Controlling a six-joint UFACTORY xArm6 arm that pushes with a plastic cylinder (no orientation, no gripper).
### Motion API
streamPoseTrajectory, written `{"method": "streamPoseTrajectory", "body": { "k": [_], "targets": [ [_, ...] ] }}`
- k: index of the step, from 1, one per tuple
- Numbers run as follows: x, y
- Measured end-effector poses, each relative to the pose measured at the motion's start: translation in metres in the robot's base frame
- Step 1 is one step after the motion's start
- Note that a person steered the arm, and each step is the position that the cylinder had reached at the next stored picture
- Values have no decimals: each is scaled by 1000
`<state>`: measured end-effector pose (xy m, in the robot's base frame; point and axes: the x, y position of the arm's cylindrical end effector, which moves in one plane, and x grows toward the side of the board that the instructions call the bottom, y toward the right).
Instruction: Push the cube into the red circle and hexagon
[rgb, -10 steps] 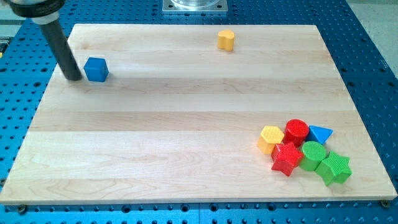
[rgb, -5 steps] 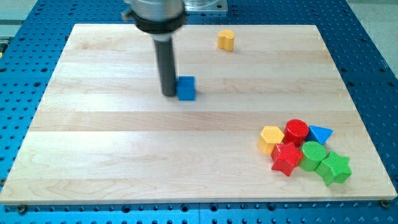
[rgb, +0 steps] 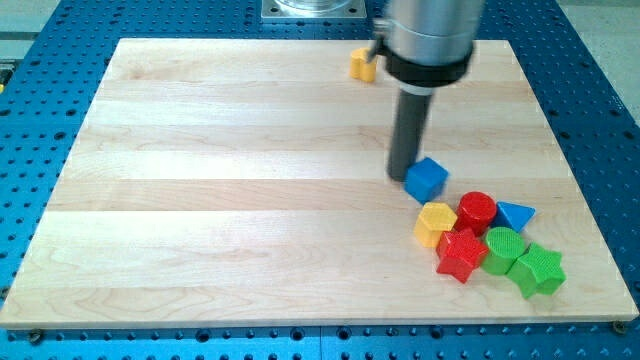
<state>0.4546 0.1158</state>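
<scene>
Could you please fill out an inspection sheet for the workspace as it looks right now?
Surface: wooden board, lying on a blue perforated table.
Job's things: blue cube just up-left of the red circle and yellow hexagon; whether it touches them, cannot tell.
Clutter: red star, blue triangle, green circle, green star; a yellow block near the view's top, partly hidden.
Grippers: none; my tip is against the cube's left side.
Cables: nothing seen.
Surroundings: metal base at the view's top.
</scene>
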Motion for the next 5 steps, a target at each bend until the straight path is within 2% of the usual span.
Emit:
{"method": "streamPoseTrajectory", "body": {
  "k": [1,3,5],
  "targets": [
    [8,4],
    [-6,13],
    [12,13]
  ]
}}
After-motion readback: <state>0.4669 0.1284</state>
